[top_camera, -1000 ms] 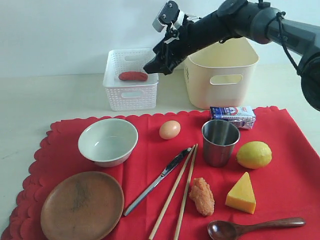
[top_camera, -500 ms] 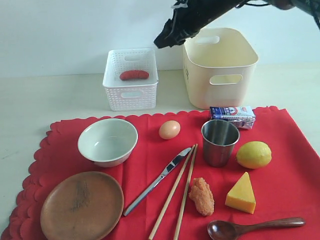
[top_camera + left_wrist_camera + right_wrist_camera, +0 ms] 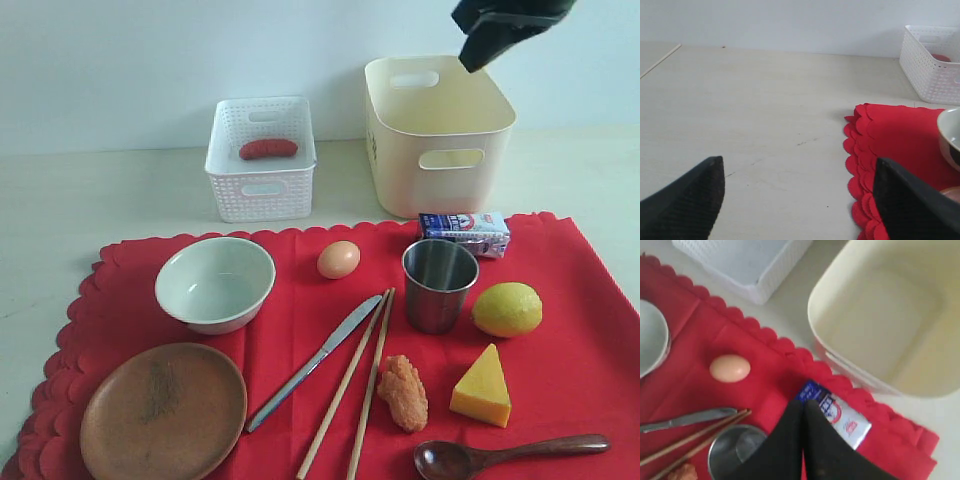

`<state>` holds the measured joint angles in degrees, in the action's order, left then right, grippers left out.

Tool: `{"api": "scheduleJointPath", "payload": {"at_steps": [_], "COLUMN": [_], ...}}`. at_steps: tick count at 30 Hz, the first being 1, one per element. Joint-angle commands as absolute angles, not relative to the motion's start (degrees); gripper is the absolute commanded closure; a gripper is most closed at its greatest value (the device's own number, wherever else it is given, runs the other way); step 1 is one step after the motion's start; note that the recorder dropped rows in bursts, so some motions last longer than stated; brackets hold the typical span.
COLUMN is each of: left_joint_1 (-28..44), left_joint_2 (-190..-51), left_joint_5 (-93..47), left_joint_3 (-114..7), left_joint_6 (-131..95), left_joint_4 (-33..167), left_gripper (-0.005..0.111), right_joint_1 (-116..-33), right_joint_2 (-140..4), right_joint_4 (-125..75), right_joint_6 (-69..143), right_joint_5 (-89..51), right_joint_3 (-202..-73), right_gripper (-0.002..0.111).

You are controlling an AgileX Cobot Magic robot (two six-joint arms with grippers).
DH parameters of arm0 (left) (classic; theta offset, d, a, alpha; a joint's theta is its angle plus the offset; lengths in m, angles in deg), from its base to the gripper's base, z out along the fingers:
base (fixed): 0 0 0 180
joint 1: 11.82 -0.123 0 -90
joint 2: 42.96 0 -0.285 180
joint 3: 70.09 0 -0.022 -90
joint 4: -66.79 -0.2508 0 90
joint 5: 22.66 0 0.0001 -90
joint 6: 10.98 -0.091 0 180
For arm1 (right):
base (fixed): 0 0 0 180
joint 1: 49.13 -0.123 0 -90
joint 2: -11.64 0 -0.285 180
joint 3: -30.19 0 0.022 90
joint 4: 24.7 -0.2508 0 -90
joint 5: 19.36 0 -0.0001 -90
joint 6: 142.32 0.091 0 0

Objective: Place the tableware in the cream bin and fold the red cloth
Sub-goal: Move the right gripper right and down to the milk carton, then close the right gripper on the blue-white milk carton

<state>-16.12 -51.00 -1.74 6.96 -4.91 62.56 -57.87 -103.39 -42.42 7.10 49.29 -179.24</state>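
The red cloth (image 3: pixel 300 330) lies flat under the pale bowl (image 3: pixel 215 283), wooden plate (image 3: pixel 163 410), steel cup (image 3: pixel 440 284), knife (image 3: pixel 315 362), chopsticks (image 3: pixel 352 395) and dark spoon (image 3: pixel 505 453). The cream bin (image 3: pixel 440 135) stands behind the cloth and looks empty. High above the bin's far right corner hangs my right gripper (image 3: pixel 470 58), shut on nothing; its wrist view shows the shut fingertips (image 3: pixel 803 405) over the carton (image 3: pixel 839 416), with the cup (image 3: pixel 735 455) and knife (image 3: pixel 687 420) nearby. My left gripper (image 3: pixel 797 197) stands open and low over bare table beside the cloth edge (image 3: pixel 860 165).
A white perforated basket (image 3: pixel 262 160) holding a sausage (image 3: pixel 268 148) stands left of the bin. On the cloth also lie an egg (image 3: pixel 339 259), a blue-white carton (image 3: pixel 465 232), a lemon (image 3: pixel 508 308), a cheese wedge (image 3: pixel 482 387) and a fried piece (image 3: pixel 403 392).
My right arm has risen from over the white basket and swung right, ending high above the cream bin. The sausage stays in the basket. Nothing on the cloth has moved.
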Motion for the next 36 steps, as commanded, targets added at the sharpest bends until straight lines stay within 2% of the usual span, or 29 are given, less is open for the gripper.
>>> {"api": "scheduleJointPath", "payload": {"at_steps": [1,6,11,19,21,22,23,25,31,36], "left_joint_1": [-15.77,-15.77,-15.77,-15.77,-15.77,-15.77,-15.77,-15.77,-15.77,-15.77], "left_joint_2": [-50.75,-50.75,-50.75,-50.75,-50.75,-50.75,-50.75,-50.75,-50.75,-50.75], "left_joint_5": [-2.39,-2.39,-2.39,-2.39,-2.39,-2.39,-2.39,-2.39,-2.39,-2.39], "left_joint_3": [7.13,7.13,7.13,7.13,7.13,7.13,7.13,7.13,7.13,7.13], "left_joint_6": [-4.78,-4.78,-4.78,-4.78,-4.78,-4.78,-4.78,-4.78,-4.78,-4.78], "left_joint_4": [62.48,62.48,62.48,62.48,62.48,62.48,62.48,62.48,62.48,62.48], "left_gripper": [0.029,0.029,0.029,0.029,0.029,0.029,0.029,0.029,0.029,0.029], "right_joint_1": [-57.66,-57.39,-57.39,-57.39,-57.39,-57.39,-57.39,-57.39,-57.39,-57.39], "right_joint_2": [-94.72,-96.31,-101.19,-106.29,-109.27,-110.81,-111.36,-112.23,-116.13,-119.48], "right_joint_4": [-33.7,-29.56,-26.84,-22.04,-21.78,-22.65,-23.22,-24.7,-34.25,-34.93], "right_joint_6": [10.21,8.43,6.72,5.31,0.04,-4.48,-6.43,-10.85,-20.74,-21.08], "right_joint_5": [43.76,40.91,36.48,27.1,28.5,29.73,29.83,29.51,30.38,31.45], "right_joint_3": [-160.35,-151.58,-151.23,-152.85,-155.28,-156.49,-156.99,-157.53,-161.94,-164.56], "right_gripper": [0.108,0.108,0.095,0.092,0.071,0.05,0.039,0.028,0.029,0.03]}}
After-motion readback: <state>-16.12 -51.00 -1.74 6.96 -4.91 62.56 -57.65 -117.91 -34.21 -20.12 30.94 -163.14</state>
